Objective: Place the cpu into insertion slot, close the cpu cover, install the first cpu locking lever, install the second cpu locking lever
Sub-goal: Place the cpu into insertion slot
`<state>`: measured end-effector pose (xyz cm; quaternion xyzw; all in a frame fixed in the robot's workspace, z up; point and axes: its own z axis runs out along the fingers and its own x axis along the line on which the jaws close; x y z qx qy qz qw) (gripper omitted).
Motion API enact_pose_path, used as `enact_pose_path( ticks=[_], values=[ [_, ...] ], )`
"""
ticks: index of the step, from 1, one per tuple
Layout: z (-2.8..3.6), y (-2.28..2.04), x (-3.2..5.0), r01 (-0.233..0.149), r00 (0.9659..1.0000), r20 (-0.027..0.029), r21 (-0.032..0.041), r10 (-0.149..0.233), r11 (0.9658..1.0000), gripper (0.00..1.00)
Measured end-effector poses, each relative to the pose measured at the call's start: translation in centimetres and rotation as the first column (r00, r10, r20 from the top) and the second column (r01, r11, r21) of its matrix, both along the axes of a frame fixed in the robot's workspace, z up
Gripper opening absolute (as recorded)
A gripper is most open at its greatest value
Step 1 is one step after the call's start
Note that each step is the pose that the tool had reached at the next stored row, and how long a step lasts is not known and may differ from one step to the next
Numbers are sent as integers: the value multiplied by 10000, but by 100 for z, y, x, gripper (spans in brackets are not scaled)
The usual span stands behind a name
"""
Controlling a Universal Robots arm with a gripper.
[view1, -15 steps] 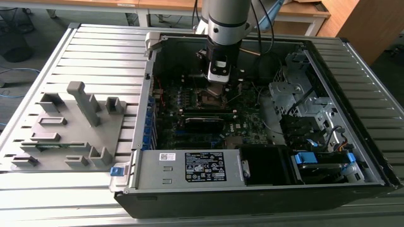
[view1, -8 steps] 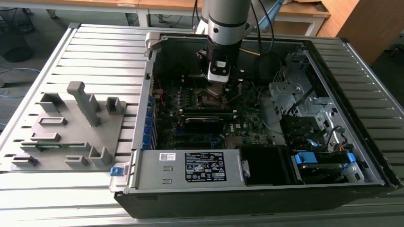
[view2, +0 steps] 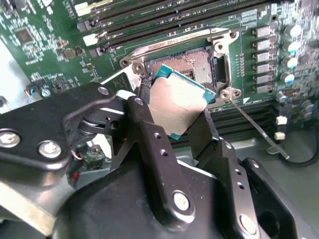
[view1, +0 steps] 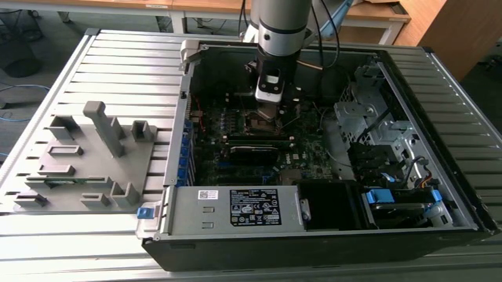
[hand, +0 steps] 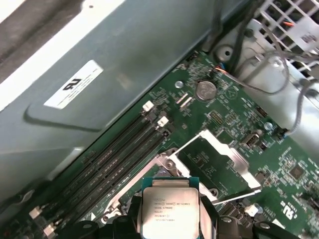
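Observation:
My gripper [view2: 175, 117] is shut on the cpu [view2: 175, 103], a flat square chip with a dull grey top, clamped on two opposite edges by black fingers [view2: 149, 129]. The chip hangs tilted just above the insertion slot [view2: 193, 62], a dark square socket edged with shiny metal. One of its corners is low, near the socket's edge. In the first wrist view the cpu [hand: 169, 211] sits between the fingers, and the cpu cover [hand: 239, 159] stands open beyond it. A thin lever rod [view2: 256, 127] sticks out beside the socket. In the exterior view the gripper [view1: 267, 110] is deep in the open computer case.
Long black memory slots [view2: 164, 20] run next to the socket. A grey box with a white label [view1: 235, 208] fills the case's near edge. Drive cages and cables [view1: 377, 126] crowd the exterior view's right. A grey fixture tray [view1: 86, 158] lies outside the case.

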<state>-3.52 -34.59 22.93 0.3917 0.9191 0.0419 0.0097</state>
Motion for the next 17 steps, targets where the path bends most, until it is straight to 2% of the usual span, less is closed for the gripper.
enact_pose_path(
  ticks=[2,5,10,12,16,17],
  values=[
    [-2,0,0,376,9993,-1,-1,-376,9993,54],
    [-5,0,0,863,9963,0,0,-863,9963,54],
    [-6,0,0,1287,9917,0,1,-1287,9917,54],
    [-8,0,0,1535,9881,0,1,-1535,9881,54],
    [-10,0,0,2142,9768,0,0,-2142,9768,54],
    [-10,0,0,2229,9749,0,0,-2229,9749,54]
  ],
)
